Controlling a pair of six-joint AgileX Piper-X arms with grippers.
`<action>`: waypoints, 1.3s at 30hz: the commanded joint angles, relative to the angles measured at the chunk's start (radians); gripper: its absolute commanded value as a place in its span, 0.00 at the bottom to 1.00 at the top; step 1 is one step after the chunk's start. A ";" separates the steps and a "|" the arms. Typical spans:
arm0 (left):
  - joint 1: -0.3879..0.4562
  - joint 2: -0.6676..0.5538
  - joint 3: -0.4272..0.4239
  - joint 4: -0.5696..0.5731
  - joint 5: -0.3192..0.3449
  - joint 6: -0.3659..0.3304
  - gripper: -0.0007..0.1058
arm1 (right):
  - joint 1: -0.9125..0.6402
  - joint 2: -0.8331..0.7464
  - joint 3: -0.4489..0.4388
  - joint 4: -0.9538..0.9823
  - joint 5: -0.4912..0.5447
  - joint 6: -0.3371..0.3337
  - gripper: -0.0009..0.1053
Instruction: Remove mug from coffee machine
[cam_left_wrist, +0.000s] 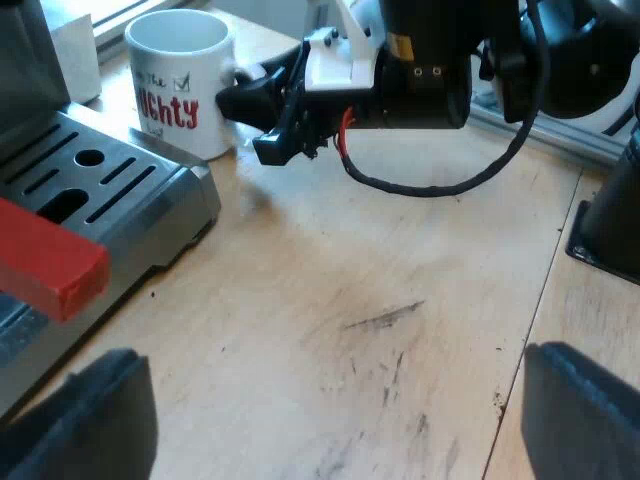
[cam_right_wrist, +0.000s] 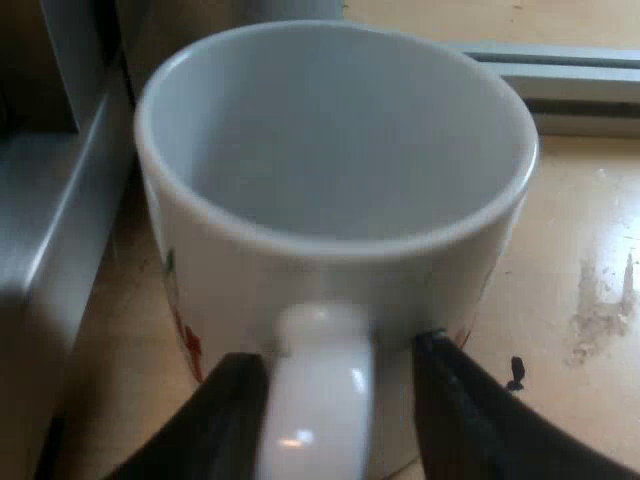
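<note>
A white mug (cam_left_wrist: 180, 80) with red lettering stands upright on the wooden table, close beside the espresso machine's metal drip tray (cam_left_wrist: 110, 190). Seen from the right wrist, the mug (cam_right_wrist: 330, 150) is empty and its handle (cam_right_wrist: 320, 390) points toward the camera. My right gripper (cam_right_wrist: 330, 370) is open, one black finger on each side of the handle: one finger touches it and the other stands a little apart. From the left wrist, the right gripper (cam_left_wrist: 262, 118) is at the mug's handle. My left gripper (cam_left_wrist: 330, 420) is open over bare table, with nothing between its fingers.
The holder's red handle end (cam_left_wrist: 50, 265) juts out over the drip tray, near my left gripper. A metal rail (cam_left_wrist: 540, 130) runs along the table behind the right arm. A black base (cam_left_wrist: 615, 220) stands on the table. The scuffed wooden top (cam_left_wrist: 380, 320) lies between my left fingers.
</note>
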 joint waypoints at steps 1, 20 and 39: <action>-0.005 0.003 -0.006 -0.002 -0.005 0.002 0.72 | -0.002 -0.012 -0.009 -0.021 0.006 0.018 0.57; -0.005 0.003 -0.006 -0.002 -0.110 0.002 0.72 | 0.021 -0.625 -0.012 0.798 -0.015 0.017 0.57; -0.005 0.003 -0.054 0.141 -0.235 -0.074 0.72 | 0.021 -1.023 -0.381 1.758 -0.163 0.086 0.57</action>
